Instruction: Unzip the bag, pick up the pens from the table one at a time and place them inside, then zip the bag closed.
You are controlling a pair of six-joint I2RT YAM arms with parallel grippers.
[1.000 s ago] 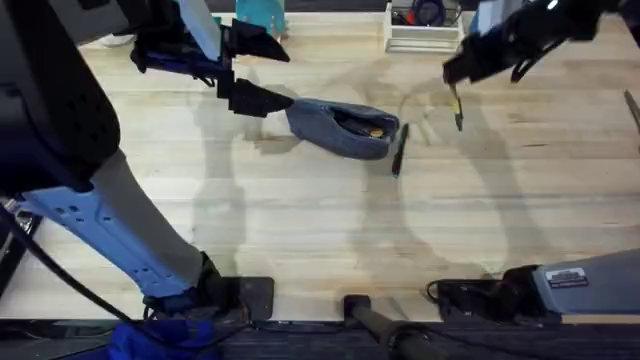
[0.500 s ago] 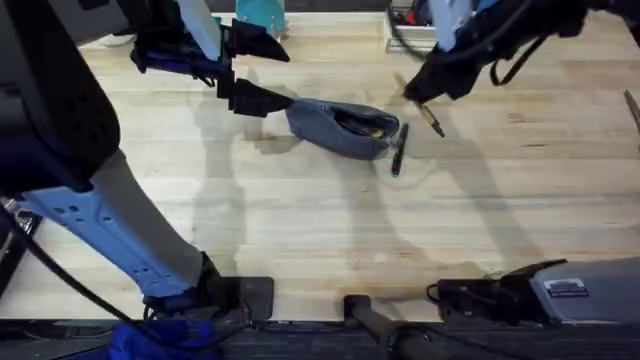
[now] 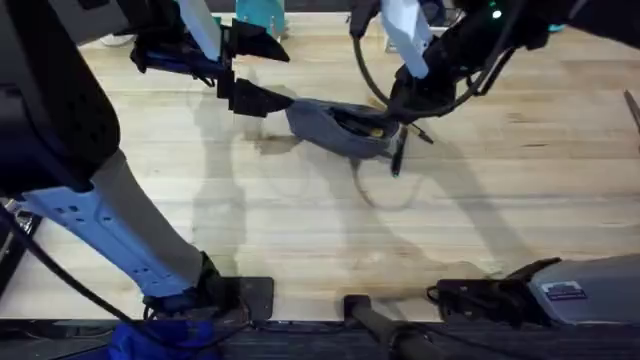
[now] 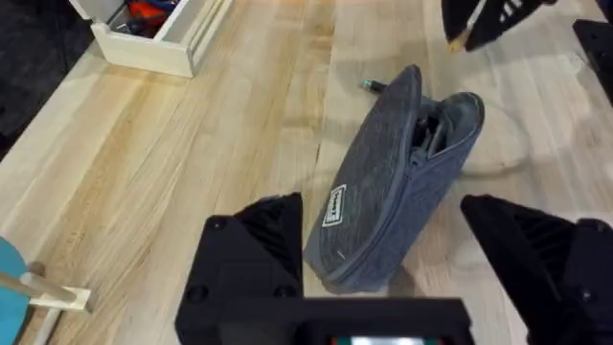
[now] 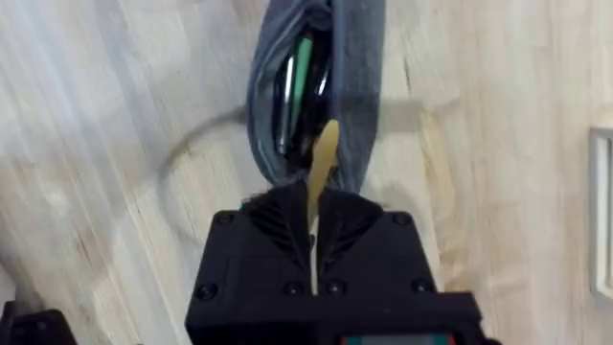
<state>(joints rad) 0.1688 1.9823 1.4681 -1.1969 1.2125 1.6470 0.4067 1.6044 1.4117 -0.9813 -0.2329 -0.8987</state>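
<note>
The blue-grey bag (image 3: 338, 126) lies unzipped on the table (image 3: 300, 220), with dark and green things showing inside it (image 5: 299, 67). My right gripper (image 3: 405, 100) hovers over the bag's right end, shut on a yellow pen (image 5: 321, 177) whose tip points at the bag's opening. A dark pen (image 3: 398, 152) lies on the table just right of the bag. My left gripper (image 3: 262, 72) stands open at the bag's left end. In the left wrist view, that end of the bag (image 4: 393, 182) sits between its fingers (image 4: 263, 249).
A white tray (image 3: 420, 35) stands at the back edge behind the right arm, also seen from the left wrist (image 4: 158, 38). A teal object (image 3: 260, 12) stands at the back by the left arm. The table's front half is bare wood.
My right gripper has carried the yellow pen leftward from the back right to just over the bag's open end. The left gripper, the bag and the dark pen have stayed put.
</note>
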